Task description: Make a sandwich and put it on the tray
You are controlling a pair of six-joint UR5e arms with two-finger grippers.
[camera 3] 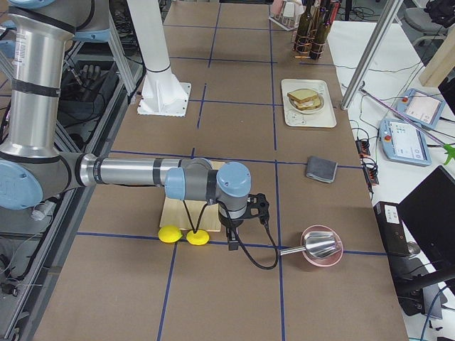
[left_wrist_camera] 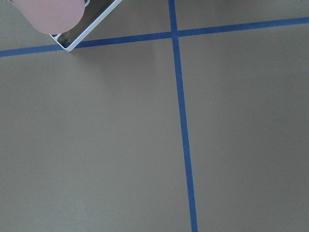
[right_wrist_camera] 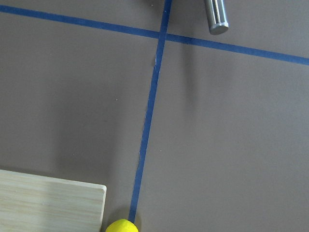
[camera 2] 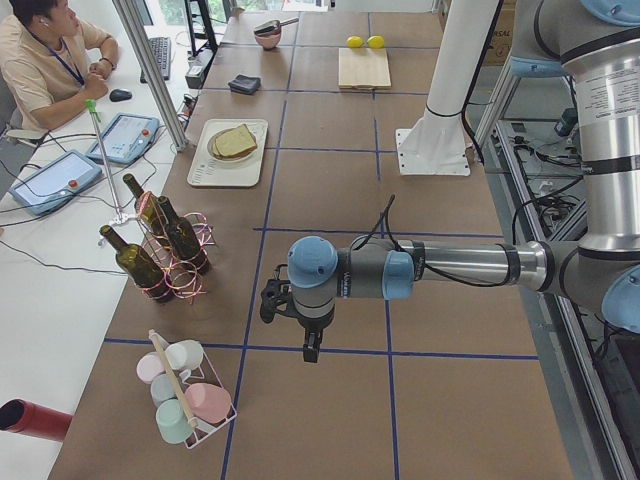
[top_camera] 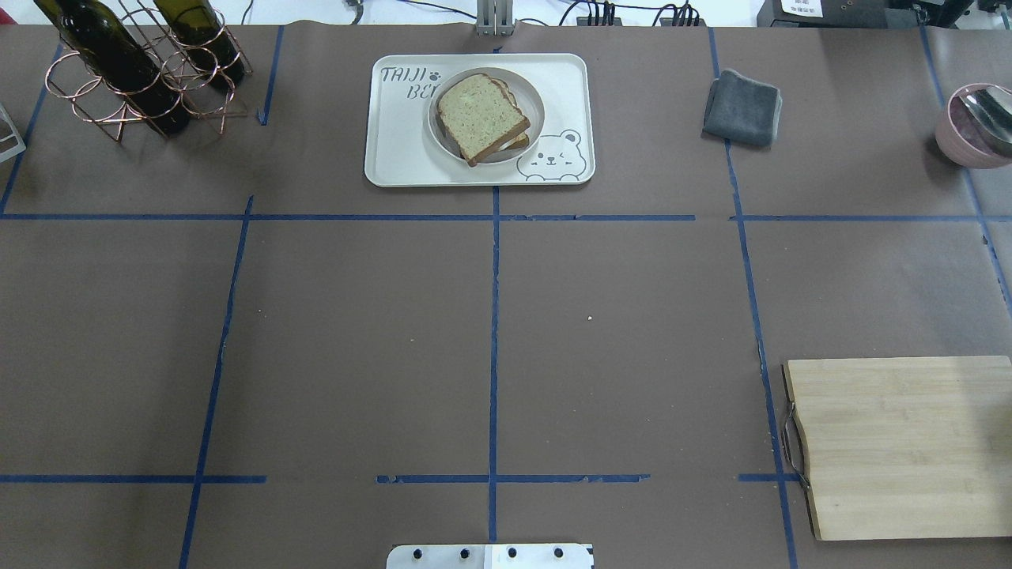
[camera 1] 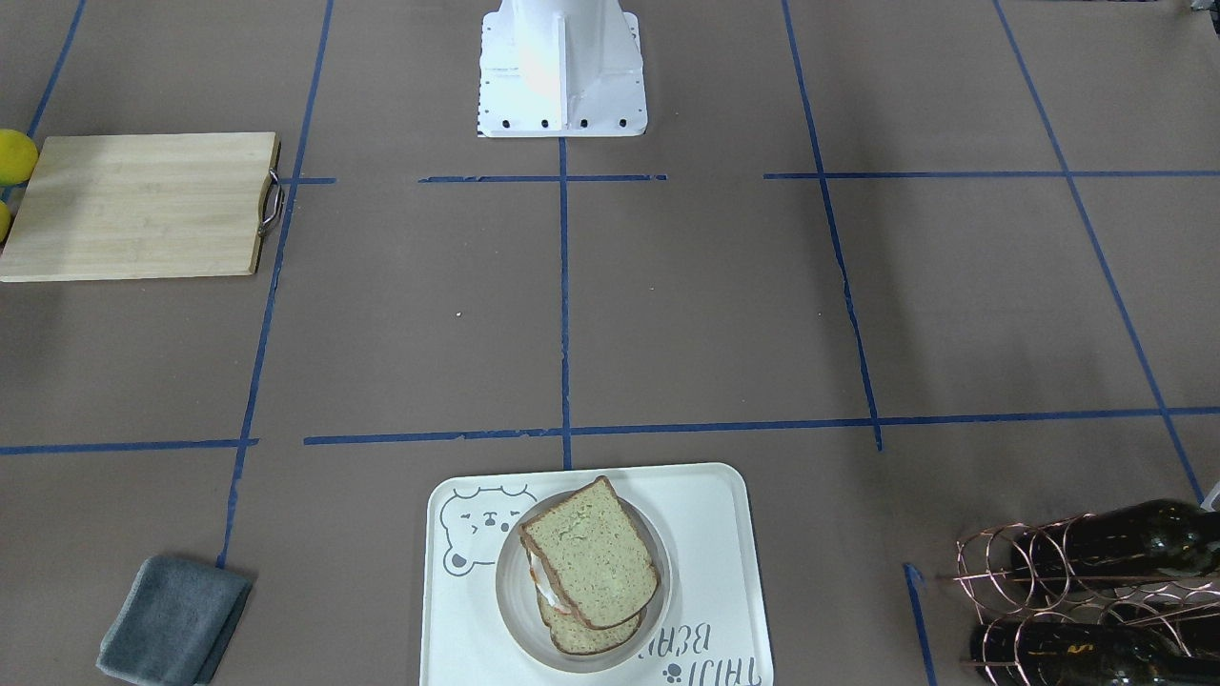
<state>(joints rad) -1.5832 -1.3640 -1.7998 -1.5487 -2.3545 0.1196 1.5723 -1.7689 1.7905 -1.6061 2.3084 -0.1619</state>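
Midway along the tabletop's far edge, the operators' side, the sandwich (top_camera: 482, 117) lies in its small round whitish bowl (top_camera: 531, 95), and the bowl stands on the tray (top_camera: 395, 150). The top slice sits askew over the lower one. A sliver of white and orange egg (camera 1: 537, 576) shows at one side; the rest of it is hidden between the slices.

Grey lettering on the tray reads "TAIJI" with "BE" below it in the overhead view, where the bowl covers the following letters. The front-facing view shows "BEAR" upside down, its lower line partly cut off by the picture's edge. A bear face is drawn at the opposite corner of the tray.

A folded grey cloth (top_camera: 742, 107) lies further along the far edge toward the right end. At the far right corner stands a pink bowl (top_camera: 968, 126) holding a metal scoop. Dark wine bottles in a copper wire rack (top_camera: 134, 71) occupy the far left corner.

A wooden cutting board (top_camera: 901, 446) lies near the robot's edge at the right end, with two lemons (camera 3: 183, 235) just beyond it.

The left gripper (camera 2: 312, 345) hangs over the left end near a rack of pastel cups (camera 2: 185, 395). The right gripper (camera 3: 233, 238) hangs by the lemons. Both appear only in the side views, so I cannot tell how their jaws stand.
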